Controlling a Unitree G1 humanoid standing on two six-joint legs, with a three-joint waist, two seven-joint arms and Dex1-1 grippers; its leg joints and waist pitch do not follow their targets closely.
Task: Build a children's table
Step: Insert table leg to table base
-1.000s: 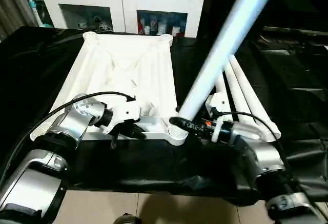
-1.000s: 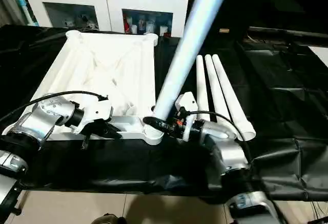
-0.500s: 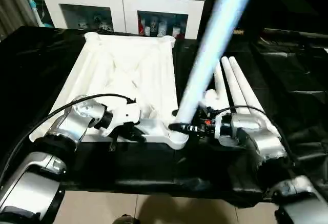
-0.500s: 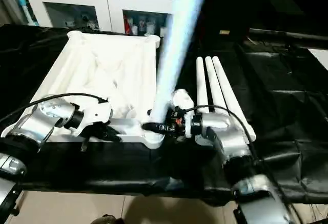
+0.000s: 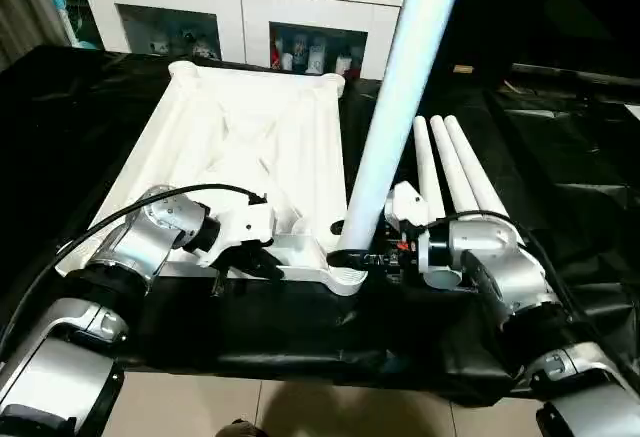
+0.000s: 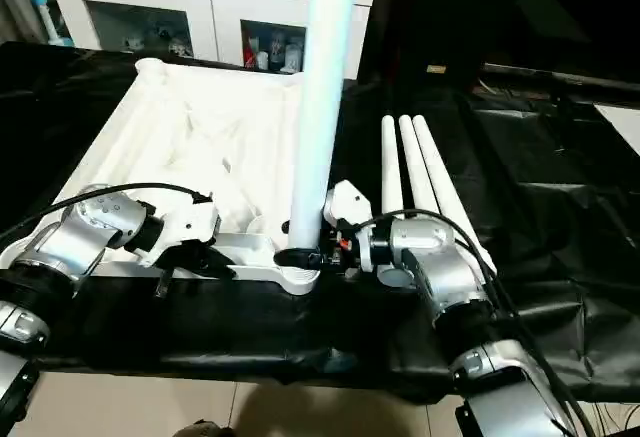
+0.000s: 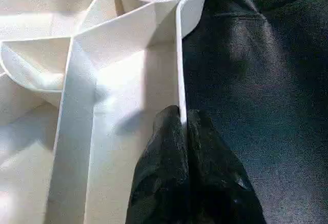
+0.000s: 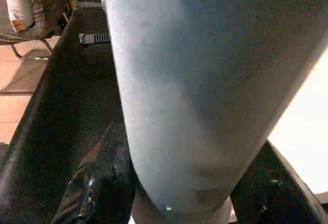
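The white table top (image 5: 250,147) lies ribbed side up on the black-draped work table. My left gripper (image 5: 240,260) is shut on the thin wall of its near edge (image 7: 179,75), the fingers (image 7: 171,147) pinching that rim. My right gripper (image 5: 365,257) is shut on the base of one white leg (image 5: 395,97), which stands nearly upright in the near right corner socket (image 5: 345,272). In the right wrist view the leg (image 8: 205,96) fills the picture between the fingers (image 8: 102,183). Three more white legs (image 5: 455,172) lie side by side to the right of the top.
A white cabinet (image 5: 240,7) with glass doors stands behind the work table. The black cloth (image 5: 560,157) is wrinkled on the right. The table's front edge (image 5: 300,357) runs just below my forearms, with tiled floor beneath.
The held leg has swung from leaning far to the right to nearly upright in the corner socket. My right forearm shifted with it. The left gripper kept its hold on the rim.
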